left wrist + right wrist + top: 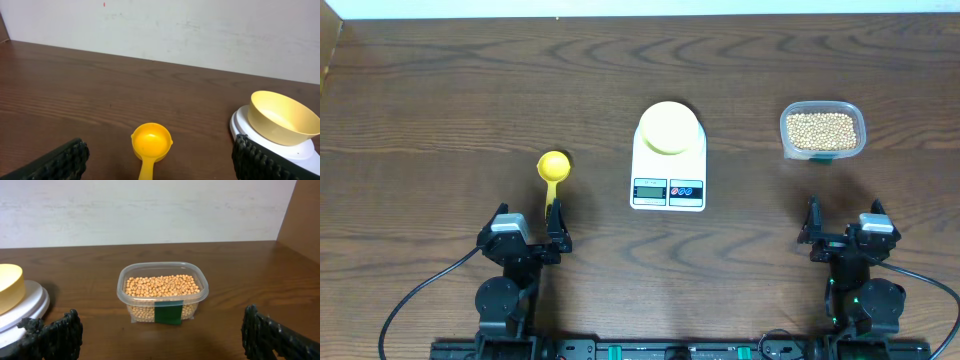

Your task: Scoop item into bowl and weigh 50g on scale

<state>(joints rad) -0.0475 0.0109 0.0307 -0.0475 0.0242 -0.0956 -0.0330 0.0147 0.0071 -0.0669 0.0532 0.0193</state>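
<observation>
Sitting atop white scale, pale-yellow bowl.

A table of dark brown wood with a strong wavy grain filled nearly the whole overhead view. Along the table's far edge stood a white wall, matte and faintly scuffed, with grey smudges and a tiny red mark high up. At the table's right end a brown panel rose upright and met the wall in a corner. A similar brown board stood at the table's left end. The light was soft and even, leaving a dull sheen on the table's top and only faint shadows.
</observation>
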